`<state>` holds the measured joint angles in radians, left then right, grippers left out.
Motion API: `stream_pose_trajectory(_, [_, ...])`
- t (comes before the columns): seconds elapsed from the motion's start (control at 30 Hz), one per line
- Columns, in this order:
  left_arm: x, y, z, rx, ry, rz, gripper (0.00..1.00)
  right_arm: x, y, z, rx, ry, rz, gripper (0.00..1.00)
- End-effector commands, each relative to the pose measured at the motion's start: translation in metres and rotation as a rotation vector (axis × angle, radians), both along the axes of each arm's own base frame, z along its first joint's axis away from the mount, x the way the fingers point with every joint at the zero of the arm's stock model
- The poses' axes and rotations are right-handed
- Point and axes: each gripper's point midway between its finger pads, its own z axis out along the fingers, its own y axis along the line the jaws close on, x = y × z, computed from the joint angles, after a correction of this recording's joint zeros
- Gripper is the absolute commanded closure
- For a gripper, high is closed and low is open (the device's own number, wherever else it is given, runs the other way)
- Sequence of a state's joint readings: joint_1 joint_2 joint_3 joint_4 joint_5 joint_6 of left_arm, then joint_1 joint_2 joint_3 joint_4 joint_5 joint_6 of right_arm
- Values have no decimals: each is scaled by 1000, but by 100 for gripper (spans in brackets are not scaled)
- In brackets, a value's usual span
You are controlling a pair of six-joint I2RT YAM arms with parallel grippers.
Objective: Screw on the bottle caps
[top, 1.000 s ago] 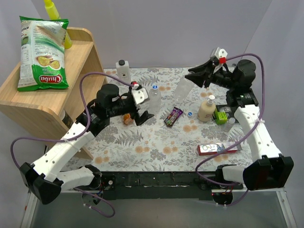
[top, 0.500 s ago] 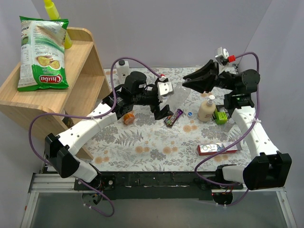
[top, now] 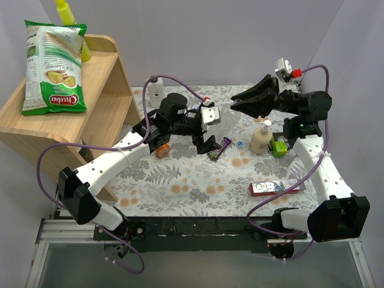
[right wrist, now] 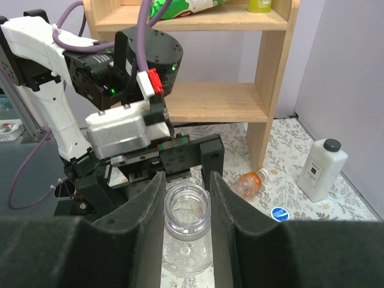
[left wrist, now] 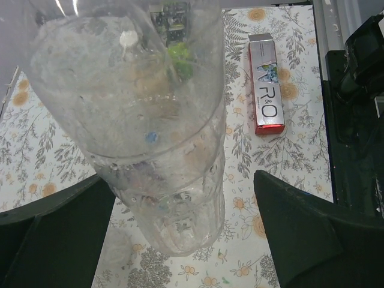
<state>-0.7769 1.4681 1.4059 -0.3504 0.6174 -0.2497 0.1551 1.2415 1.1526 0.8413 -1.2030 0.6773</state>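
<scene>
A clear bottle (top: 228, 118) is held uncapped over the middle back of the table. My right gripper (top: 236, 104) is shut on its neck; in the right wrist view both fingers (right wrist: 144, 222) press the open neck (right wrist: 187, 211). My left gripper (top: 211, 129) is open, its jaws on either side of the bottle's lower body (left wrist: 162, 180) without clearly touching it. A blue cap (top: 240, 144) lies on the cloth and also shows in the left wrist view. The orange bottle (top: 161, 149) lies on its side. The second clear bottle is partly hidden.
A cream pump bottle (top: 261, 138) and a green item (top: 278, 146) stand at the right. A candy bar (top: 219, 147) lies under the left gripper. A red and white box (top: 273, 187) lies front right. A white square bottle (top: 155, 90) stands behind. A wooden shelf (top: 96, 102) is left.
My left arm has swung from the left side to the middle and brought its open jaws around the clear bottle. My right gripper has stayed on the bottle's neck while moving up and sideways.
</scene>
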Motion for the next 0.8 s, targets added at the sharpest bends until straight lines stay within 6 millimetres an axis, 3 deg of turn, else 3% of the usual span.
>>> stream_pose_trajectory(0.0, [-4, -5, -8, -8, 17, -18, 5, -17, -1, 35, 41, -99, -8, 99])
stream_pose_trajectory(0.5, [-2, -13, -1, -48, 36, -26, 14, -23, 6, 31, 44, -69, 6, 99])
stream_pose_trajectory(0.6, [-3, -14, 0, -52, 41, -33, 18, -25, 7, 30, 42, -62, 11, 99])
stream_pose_trajectory(0.77, [-6, -14, -2, -48, 46, -47, 34, -27, 9, 31, 43, -75, 14, 99])
